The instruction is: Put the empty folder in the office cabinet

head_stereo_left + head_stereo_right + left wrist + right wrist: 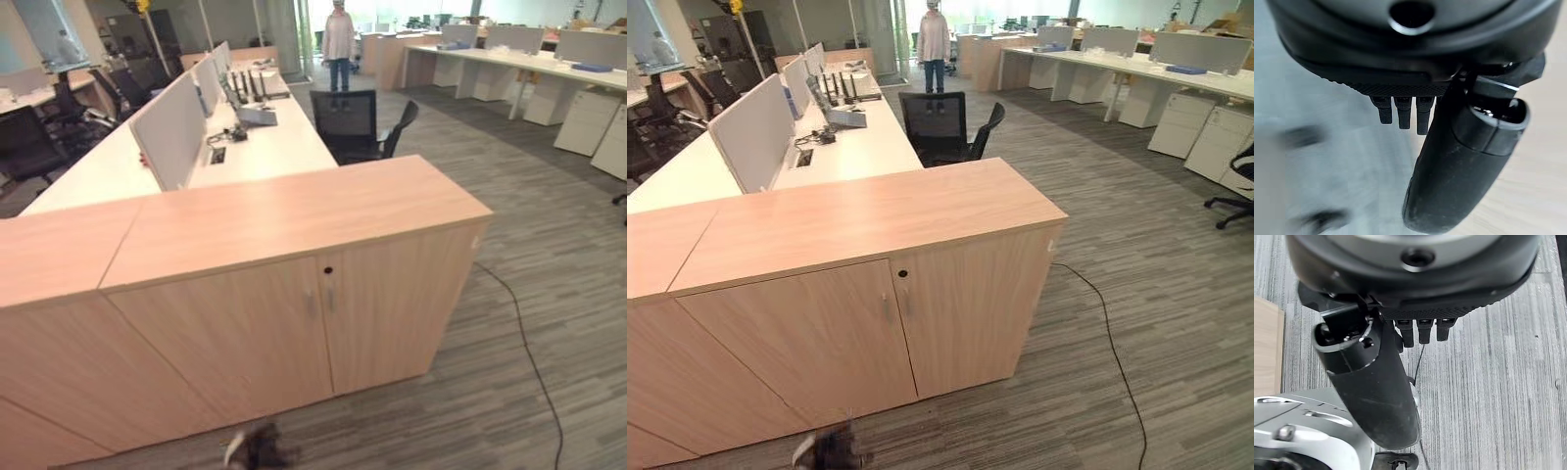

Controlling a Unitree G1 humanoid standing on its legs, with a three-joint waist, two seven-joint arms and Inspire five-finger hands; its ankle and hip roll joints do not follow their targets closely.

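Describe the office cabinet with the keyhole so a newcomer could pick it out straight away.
Start at the long row of white desks with grey divider screens. At its near end stands a low light-wood office cabinet with two closed doors. Unlike the plain wooden unit joined to its left, it has a small dark keyhole and two slim handles where the doors meet.

Open office: grey striped carpet [568, 245], long white desks [265, 147] with dividers, black chair [353, 122], bright far windows

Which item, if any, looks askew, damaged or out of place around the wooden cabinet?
A loose black cable trails across the floor beside the cabinet. The office cabinet has both doors shut and flush, with its top bare. Both hands, the left and the right, hold nothing.
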